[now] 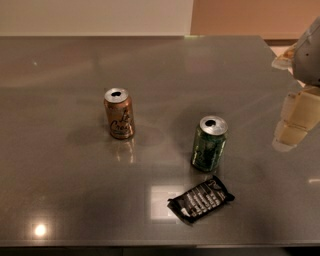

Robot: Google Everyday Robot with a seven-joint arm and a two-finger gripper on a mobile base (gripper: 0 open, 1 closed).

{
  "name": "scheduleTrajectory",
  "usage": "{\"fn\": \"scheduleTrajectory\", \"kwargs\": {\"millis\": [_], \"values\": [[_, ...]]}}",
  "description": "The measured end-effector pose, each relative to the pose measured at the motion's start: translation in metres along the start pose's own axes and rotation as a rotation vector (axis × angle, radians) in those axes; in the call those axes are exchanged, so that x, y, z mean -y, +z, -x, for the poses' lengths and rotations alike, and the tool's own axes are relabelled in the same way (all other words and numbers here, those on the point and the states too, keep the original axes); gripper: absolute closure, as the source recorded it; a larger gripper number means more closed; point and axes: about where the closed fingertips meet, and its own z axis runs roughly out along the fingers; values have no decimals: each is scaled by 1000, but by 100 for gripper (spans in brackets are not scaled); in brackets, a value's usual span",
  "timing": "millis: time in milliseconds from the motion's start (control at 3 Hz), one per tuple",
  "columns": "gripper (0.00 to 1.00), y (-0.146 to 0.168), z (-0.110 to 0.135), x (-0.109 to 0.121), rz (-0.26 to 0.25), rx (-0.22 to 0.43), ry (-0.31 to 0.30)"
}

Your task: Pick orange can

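Aluminium orange can (119,114), upright, opened: likely light, dentable, slick; grab mid-body. Gripper (294,125) well right of it, open.

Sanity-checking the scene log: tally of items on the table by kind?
Cans: 2 (orange can, green can)
Snack packets: 1 (black packet)
Total: 3 on the table
Not counted: the gripper, at the right edge of the view, right of the green can and apart from all three.

glossy grey table (75,200); pale wall (95,15) behind
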Motion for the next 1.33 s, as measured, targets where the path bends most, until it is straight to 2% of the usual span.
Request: {"fn": "scheduleTrajectory", "kwargs": {"millis": [667,1333], "values": [[0,0,1,1,0,1,-1],[0,39,95,36,92,76,-42]]}}
